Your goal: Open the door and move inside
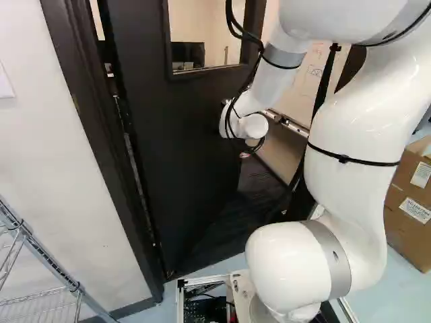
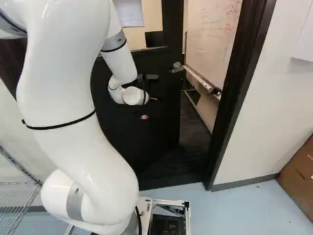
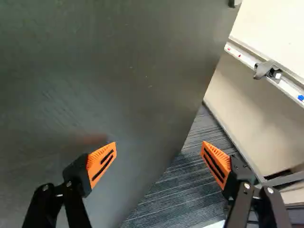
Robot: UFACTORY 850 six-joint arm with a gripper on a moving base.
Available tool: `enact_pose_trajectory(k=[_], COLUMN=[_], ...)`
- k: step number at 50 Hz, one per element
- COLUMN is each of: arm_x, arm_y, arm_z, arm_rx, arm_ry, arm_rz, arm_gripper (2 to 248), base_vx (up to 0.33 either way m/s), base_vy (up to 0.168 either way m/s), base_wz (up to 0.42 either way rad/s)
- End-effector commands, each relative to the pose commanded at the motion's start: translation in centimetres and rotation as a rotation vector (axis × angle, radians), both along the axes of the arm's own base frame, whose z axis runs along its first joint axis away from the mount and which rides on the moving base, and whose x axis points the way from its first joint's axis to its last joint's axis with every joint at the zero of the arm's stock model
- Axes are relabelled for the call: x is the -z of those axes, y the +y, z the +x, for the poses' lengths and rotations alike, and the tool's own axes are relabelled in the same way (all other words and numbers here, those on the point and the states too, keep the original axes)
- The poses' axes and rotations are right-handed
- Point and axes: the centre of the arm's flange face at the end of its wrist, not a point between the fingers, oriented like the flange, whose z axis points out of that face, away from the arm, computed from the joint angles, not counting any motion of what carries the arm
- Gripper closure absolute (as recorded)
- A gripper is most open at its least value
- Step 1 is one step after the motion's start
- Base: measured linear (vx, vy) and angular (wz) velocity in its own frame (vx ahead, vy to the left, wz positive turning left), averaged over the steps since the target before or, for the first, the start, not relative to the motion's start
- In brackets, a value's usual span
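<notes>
The claw [image 2: 149, 108] is spread wide, its two orange-padded fingers [image 3: 101, 164] well apart with nothing gripped between them. One finger is in front of the door's face, near its free edge; the other is past that edge, above the dark striped carpet [image 3: 175, 194]. Whether the first finger touches the door, I cannot tell. The door [image 1: 175, 148] is ajar, swung away from the base into the room, its lever handle [image 2: 177, 67] to the right of the arm's wrist in the right base view. The white arm [image 1: 350, 114] reaches forward to it from the base [image 2: 145, 208], which is on pale blue floor [image 2: 244, 210] outside the door frame [image 2: 238, 98]. Through the gap shows a whiteboard [image 2: 210, 34] with a marker tray [image 3: 244, 56]. Outside, a wire rack [image 1: 46, 258] is at the left of the left base view, cardboard boxes [image 1: 404, 195] at its right.
</notes>
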Motion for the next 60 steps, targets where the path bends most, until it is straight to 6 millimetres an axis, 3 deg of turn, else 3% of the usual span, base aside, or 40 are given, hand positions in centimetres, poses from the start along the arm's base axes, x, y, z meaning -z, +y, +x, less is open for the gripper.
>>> enact_pose_trajectory(k=[60], arm_x=[0.7], arm_y=[7.2], arm_z=[8.6], arm_rx=[-0.080], arm_ry=[-0.039], arm_rz=[0.030], arm_gripper=[3], base_vx=[-0.003], base_vy=[-0.002], base_wz=[-0.001])
